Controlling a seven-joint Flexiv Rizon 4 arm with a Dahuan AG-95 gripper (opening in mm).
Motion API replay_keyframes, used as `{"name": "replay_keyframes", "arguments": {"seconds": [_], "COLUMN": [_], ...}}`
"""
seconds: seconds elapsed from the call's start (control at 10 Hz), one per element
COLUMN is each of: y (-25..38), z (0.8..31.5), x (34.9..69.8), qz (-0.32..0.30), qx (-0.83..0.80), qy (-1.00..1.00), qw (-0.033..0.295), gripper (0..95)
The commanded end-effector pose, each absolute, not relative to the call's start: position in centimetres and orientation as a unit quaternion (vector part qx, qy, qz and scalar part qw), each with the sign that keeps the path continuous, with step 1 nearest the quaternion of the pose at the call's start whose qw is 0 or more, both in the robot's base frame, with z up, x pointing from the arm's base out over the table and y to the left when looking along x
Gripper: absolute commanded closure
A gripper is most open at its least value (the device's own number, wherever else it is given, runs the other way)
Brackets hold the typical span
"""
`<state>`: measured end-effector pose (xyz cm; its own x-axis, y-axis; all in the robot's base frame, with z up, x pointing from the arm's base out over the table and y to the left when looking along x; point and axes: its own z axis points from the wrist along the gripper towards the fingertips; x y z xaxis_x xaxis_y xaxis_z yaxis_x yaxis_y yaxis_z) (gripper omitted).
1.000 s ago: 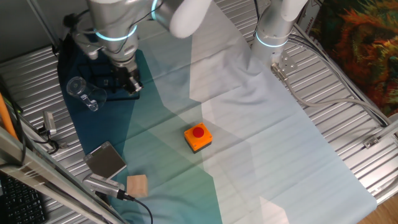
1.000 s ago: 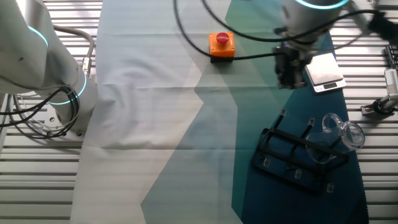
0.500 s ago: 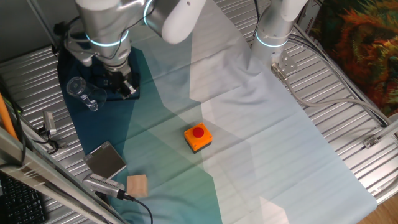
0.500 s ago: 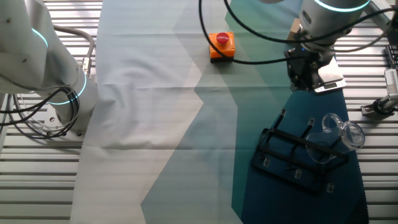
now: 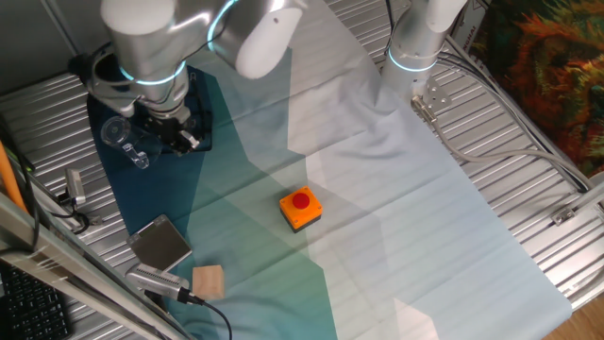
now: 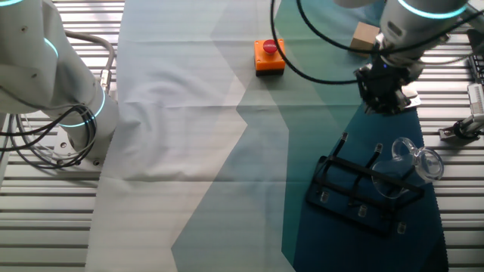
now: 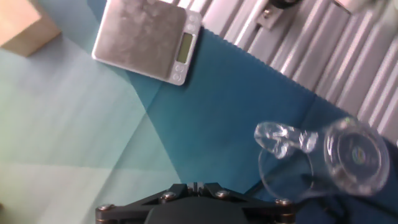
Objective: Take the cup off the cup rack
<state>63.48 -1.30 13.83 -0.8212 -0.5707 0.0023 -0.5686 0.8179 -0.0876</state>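
Note:
The clear cup [image 5: 124, 140] hangs tilted on a peg at one end of the black wire cup rack [image 6: 361, 187]. It also shows in the other fixed view [image 6: 413, 160] and at the lower right of the hand view [image 7: 323, 158]. In the first fixed view the rack [image 5: 149, 124] is mostly hidden under the arm. My gripper [image 5: 183, 141] [image 6: 386, 104] hovers above the dark blue cloth beside the rack, a short way from the cup. Its jaws look closed together and empty in the hand view [image 7: 196, 186].
A grey metal scale [image 7: 146, 38] lies past the cup, with a wooden block [image 7: 22, 23] beyond it. An orange button box [image 5: 300, 209] sits mid-cloth. A second white arm [image 5: 415, 47] stands at the far side. Slatted metal tabletop [image 5: 528, 170] surrounds the cloth.
The arm has moved away from the button box toward the cup end of the rack. The cup and rack have not moved.

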Motion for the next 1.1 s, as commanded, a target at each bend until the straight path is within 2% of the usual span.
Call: {"name": "replay_keyframes", "arguments": {"seconds": [0.1, 0.3, 1.1], "y": [-1.81, -1.94, -1.94], "z": [12.99, 12.55, 12.58], "x": [63.6, 63.61, 63.61], "qz": [-0.036, -0.037, -0.035], "qx": [-0.351, -0.395, -0.399], "qy": [0.936, 0.918, 0.916], "qw": [0.004, -0.002, 0.002], "gripper": [95.0, 95.0, 95.0]}}
